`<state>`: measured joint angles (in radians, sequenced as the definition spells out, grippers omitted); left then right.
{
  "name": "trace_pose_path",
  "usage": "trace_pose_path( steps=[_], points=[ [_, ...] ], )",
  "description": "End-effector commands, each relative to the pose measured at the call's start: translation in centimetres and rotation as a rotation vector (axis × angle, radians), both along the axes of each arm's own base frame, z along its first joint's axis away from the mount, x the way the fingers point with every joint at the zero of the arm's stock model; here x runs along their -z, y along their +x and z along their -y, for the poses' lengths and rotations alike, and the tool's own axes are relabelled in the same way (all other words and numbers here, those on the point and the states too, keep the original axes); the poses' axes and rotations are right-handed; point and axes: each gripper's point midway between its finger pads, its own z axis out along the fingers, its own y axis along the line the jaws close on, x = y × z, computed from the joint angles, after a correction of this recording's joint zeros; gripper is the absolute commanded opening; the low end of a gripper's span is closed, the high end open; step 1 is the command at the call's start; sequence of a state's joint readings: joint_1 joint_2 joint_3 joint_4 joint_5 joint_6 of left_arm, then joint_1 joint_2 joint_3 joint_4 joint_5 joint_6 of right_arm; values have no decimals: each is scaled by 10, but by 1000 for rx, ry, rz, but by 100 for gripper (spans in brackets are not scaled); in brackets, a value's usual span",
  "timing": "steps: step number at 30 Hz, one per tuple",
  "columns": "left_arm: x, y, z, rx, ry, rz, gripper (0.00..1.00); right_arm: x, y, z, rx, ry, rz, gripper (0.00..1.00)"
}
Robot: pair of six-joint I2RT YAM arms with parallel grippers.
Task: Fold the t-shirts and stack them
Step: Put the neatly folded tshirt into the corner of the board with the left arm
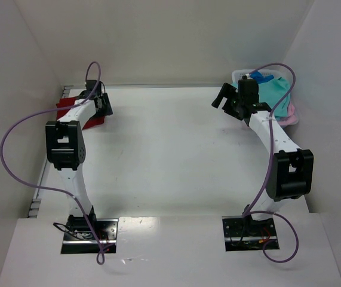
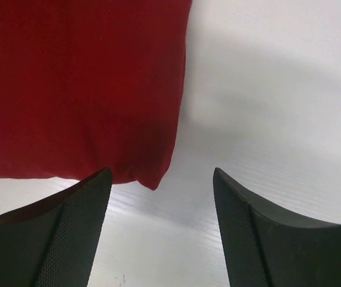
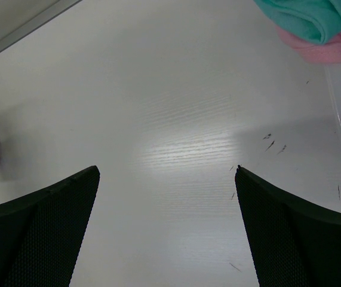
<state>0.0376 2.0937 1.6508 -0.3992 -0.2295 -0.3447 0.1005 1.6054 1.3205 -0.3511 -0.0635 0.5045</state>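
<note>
Left wrist view: large dark red cloth t-shirt [image 2: 80, 84] lies flat on the white tabletop [image 2: 266, 89], with straight edges and a square near corner, so it reads as folded. Left end effector [image 2: 161, 176] is just short of that corner, jaws apart, only bare tabletop between them and nothing clamped. Corner sits just ahead of the left-hand finger; can't tell if it's touching. Top external puts the red shirt at the far-left edge of the tabletop, partly hidden under the left arm. The middle of the tabletop has no cloth on it. Far right: pale plastic laundry basket [image 1: 237, 75] with a teal cloth t-shirt [image 1: 275, 92] heaped on top, a pink one [image 1: 289, 110] spilling over the right side and a blue one [image 1: 260, 76] poking up at the back. All three are bunched, not folded. Right end effector [image 3: 167, 170] hangs just left of the basket, jaws wide apart and holding nothing. It's over bare tabletop, with teal and pink cloth at the top-right of its wrist view. My read on progress: one shirt of four is folded and probably the stack base. Left to do: pull teal, pink and blue out, fold each, stack on the red. Early stage, most of the work remains.
</note>
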Motion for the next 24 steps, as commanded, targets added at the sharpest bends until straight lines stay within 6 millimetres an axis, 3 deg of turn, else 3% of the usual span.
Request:
trace_pose_path(
  steps=[1, 6, 9, 10, 14, 20, 23, 24],
  points=[
    [23, -3, -6, -21, 18, -40, 74, -28, 2, -4, -5, 14, 87, 100],
    [28, -6, -15, -60, 56, -64, 66, -32, 3, -5, -29, -5, 63, 100],
    [39, -8, -15, -59, 56, -87, 55, -34, 3, -4, -47, -30, 68, 100],
    [36, -4, -11, -45, 35, -76, 47, -34, 3, -2, -39, -36, 68, 100],
    [30, 7, -3, -28, -5, -31, 33, -28, 0, -2, -40, -37, 50, 100],
    [29, 28, 9, -15, -77, 5, 21, -31, -3, 0, -32, -41, 63, 100],
    [28, 37, 11, -3, -92, 19, 21, -30, -5, 2, -24, -47, 63, 100],
    [18, 46, 20, 18, -100, 47, 21, -30, -5, 4, -16, -53, 63, 100]
  ],
)
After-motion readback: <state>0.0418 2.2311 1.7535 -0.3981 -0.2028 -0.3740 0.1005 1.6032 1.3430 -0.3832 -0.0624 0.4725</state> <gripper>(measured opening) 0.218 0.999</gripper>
